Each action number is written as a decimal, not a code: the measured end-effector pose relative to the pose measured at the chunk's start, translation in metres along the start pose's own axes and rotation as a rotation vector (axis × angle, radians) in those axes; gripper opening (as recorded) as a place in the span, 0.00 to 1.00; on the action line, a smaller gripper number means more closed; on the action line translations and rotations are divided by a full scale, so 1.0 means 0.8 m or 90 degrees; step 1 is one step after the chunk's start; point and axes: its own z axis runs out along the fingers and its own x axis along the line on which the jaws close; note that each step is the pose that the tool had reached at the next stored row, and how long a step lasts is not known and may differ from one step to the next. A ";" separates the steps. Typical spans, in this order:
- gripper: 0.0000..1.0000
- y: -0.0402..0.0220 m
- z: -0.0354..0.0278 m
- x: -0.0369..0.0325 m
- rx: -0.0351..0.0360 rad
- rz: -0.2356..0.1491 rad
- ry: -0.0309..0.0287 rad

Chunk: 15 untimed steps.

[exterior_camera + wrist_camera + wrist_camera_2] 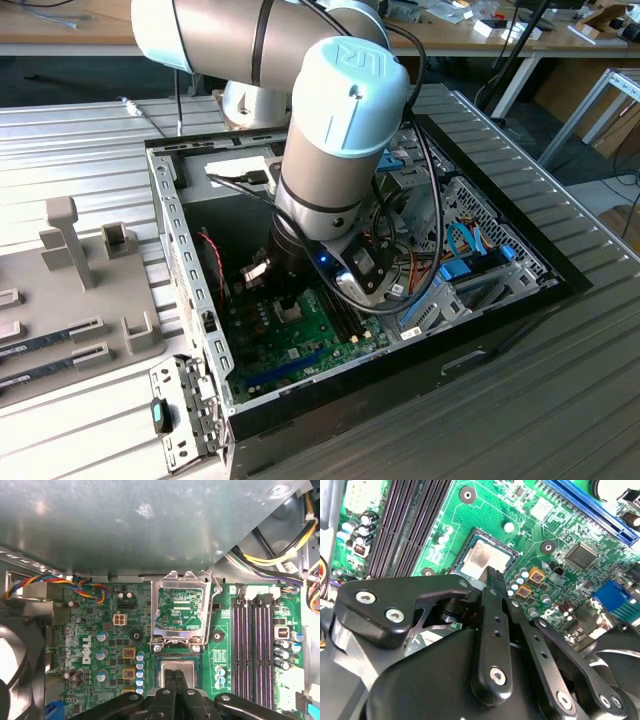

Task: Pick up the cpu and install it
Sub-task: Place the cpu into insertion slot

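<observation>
A: Where is the cpu (482,557)?

B: Lying in the socket (178,666) on the motherboard (540,525), load plate (180,611) swung up beside the socket to leave it free.

A: And the tool (491,575)?

B: Fingers pressed together, nothing between them, tips on the cpu's edge, perhaps nudging it flat.

Raised socket frame (181,611) walls 1 side of cpu (176,672); memory slots (255,645) flank another.

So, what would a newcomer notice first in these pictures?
The big grey arm reaching down into the open computer case in the exterior view. Then the green motherboard, and the cpu lying in its socket just under the claw, with the socket's metal cover flipped up.
</observation>
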 end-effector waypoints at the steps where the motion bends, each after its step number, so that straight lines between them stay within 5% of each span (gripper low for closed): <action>1: 0.11 0.0000 0.0000 0.0000 0.0000 0.000 0.0000; 7: 0.11 0.0000 -0.0002 -0.0001 0.0002 0.000 0.0001; 12: 0.38 0.0000 -0.0001 -0.0001 0.0001 0.000 0.0001; 15: 0.45 0.0000 0.0012 -0.0009 0.0004 0.000 0.0001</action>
